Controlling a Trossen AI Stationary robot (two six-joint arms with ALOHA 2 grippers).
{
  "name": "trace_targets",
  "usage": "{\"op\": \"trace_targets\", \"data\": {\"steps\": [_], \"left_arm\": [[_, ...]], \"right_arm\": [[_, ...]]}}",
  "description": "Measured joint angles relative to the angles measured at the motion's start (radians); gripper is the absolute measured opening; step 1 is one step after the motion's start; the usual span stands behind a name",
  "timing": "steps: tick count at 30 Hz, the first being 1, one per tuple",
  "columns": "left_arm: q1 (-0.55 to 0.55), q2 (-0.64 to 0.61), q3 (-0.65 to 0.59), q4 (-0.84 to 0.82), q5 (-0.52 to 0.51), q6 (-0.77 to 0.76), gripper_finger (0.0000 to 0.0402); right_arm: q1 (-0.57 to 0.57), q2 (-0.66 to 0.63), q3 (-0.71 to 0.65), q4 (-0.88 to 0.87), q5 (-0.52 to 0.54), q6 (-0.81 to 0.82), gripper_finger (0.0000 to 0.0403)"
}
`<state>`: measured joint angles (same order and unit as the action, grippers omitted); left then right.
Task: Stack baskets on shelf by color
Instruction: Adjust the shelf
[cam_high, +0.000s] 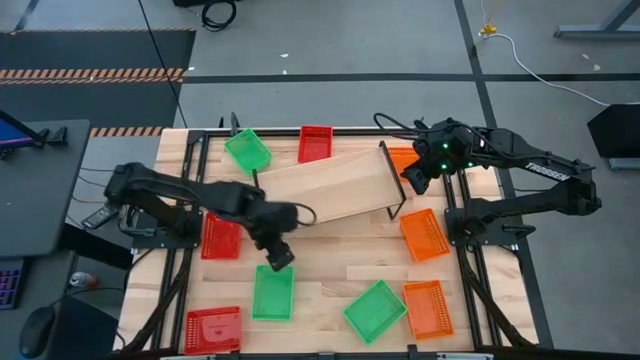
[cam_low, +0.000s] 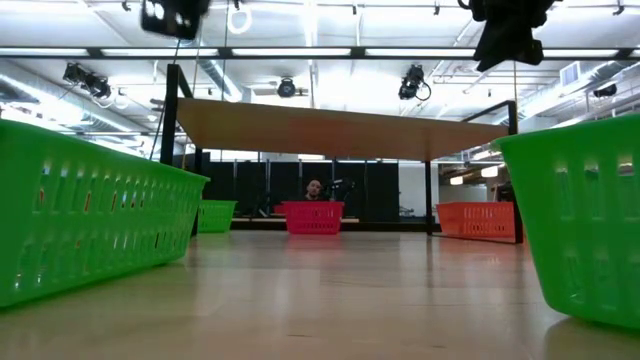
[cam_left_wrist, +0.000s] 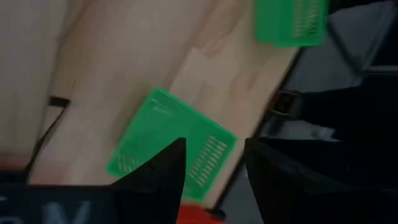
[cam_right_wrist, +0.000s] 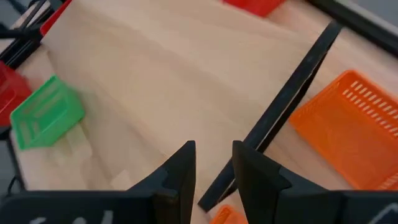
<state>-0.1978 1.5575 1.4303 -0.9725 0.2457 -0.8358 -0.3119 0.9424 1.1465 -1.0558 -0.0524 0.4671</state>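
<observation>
The shelf (cam_high: 330, 185), a light-wood plank on black legs, stands askew at the table's middle; it also shows in the low view (cam_low: 330, 130). Green, red and orange baskets lie scattered on the table around it. My left gripper (cam_high: 277, 258) is open and empty, and hangs high above the far end of a green basket (cam_high: 273, 293) near the front edge. That basket also shows in the left wrist view (cam_left_wrist: 171, 143). My right gripper (cam_high: 415, 178) is open and empty above the shelf's right end, next to an orange basket (cam_high: 400, 158).
Other baskets rest flat on the table. There is a green one (cam_high: 247, 150) and a red one (cam_high: 315, 143) at the far edge. Red ones (cam_high: 222, 237) (cam_high: 212, 328) lie at the left, a green one (cam_high: 375, 310) at the front, and orange ones (cam_high: 423, 235) (cam_high: 428, 307) at the right. The shelf's black leg (cam_right_wrist: 292, 93) is close to my right fingers.
</observation>
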Motion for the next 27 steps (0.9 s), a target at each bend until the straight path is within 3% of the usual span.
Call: {"op": "trace_targets", "data": {"steps": [10,21,27], "left_arm": [[-0.003,0.124,0.093,-0.126,-0.309,0.042,0.0165],[-0.01,0.205,0.096,-0.302,-0.383,0.244,0.0137],[-0.003,0.212,0.094,-0.343,-0.494,0.297,0.0137]], "right_arm": [[0.0,-0.011,0.0,-0.066,-0.03,-0.029,0.0112],[0.0,-0.014,0.0,-0.067,-0.017,-0.052,0.0112],[0.0,-0.014,0.0,-0.067,-0.016,-0.048,0.0111]]}}
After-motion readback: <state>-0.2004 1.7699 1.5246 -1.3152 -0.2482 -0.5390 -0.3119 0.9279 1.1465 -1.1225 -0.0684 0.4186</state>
